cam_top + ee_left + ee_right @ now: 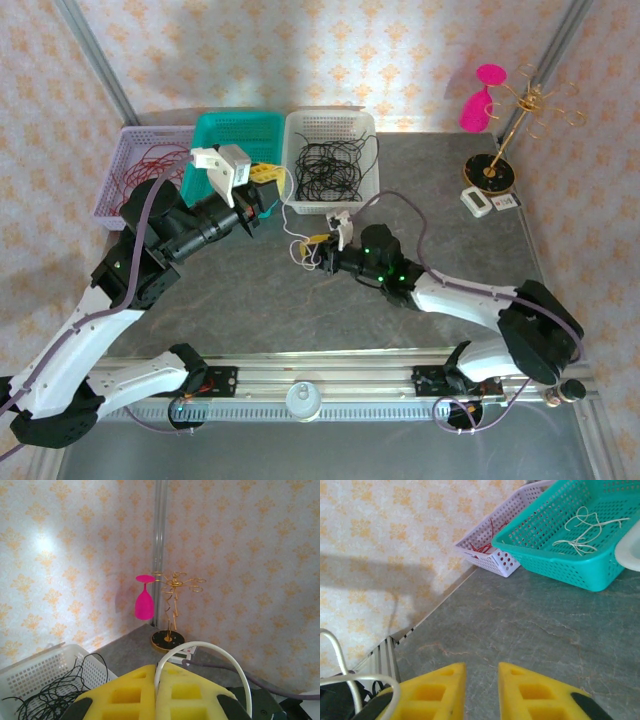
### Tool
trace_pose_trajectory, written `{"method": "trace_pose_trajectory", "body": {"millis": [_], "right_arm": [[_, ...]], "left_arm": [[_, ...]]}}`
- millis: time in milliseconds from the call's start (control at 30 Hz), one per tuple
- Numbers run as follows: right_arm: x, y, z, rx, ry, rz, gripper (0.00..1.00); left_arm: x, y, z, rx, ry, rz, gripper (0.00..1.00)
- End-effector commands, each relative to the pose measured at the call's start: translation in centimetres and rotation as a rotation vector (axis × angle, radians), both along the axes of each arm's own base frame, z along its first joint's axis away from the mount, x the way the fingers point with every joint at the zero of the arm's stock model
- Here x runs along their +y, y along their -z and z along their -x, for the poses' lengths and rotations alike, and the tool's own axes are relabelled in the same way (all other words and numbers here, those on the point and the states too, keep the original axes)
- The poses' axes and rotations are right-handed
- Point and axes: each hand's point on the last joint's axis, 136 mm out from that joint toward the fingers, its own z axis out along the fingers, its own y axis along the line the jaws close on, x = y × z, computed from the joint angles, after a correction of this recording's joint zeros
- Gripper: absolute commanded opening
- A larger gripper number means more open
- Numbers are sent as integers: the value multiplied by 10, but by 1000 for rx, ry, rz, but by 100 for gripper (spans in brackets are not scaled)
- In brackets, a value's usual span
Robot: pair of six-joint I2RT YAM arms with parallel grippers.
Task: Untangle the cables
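Left jaws pinch a white cable (200, 643) — right jaws stand parted.

The table (545, 645) has a matt stone-like surface, the teal basket (555, 562) is perforated plastic, the stand (168, 640) is shiny golden metal, and the white cable (200, 643) looks smooth.

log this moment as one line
left fingers shut on white cable | right fingers open | black cables in white basket | red cables in lilac basket

My white-and-black arms (75, 350) trail lilac-grey leads (135, 240), with yellow fingers (125, 695) and, seemingly, green lights (385, 255) at four o'clock.
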Motion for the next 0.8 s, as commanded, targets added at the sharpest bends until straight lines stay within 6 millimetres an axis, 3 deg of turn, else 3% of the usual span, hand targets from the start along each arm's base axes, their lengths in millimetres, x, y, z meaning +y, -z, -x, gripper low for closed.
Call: {"method": "trace_pose_trajectory", "body": {"millis": [0, 33, 167, 267, 367, 600, 767], "right_arm": [[-12, -1, 0, 13, 48, -12, 21], [-12, 0, 1, 6, 40, -6, 23], [-20, 10, 6, 0, 40, 49, 44], [-29, 17, 10, -10, 53, 99, 51], [-39, 31, 13, 8, 73, 143, 53], [-56, 27, 21, 82, 110, 119, 52], [-65, -5, 29, 158, 79, -32, 53]], "left_arm": [[4, -23, 5, -66, -4, 29, 0], [3, -24, 5, -67, -3, 29, 0], [3, -31, 5, -80, -2, 30, 0], [4, -32, 3, -83, -11, 23, 0], [2, -33, 3, -87, -7, 23, 0], [1, -32, 2, -86, -4, 21, 0], [1, -31, 2, -85, -8, 14, 0]]}}
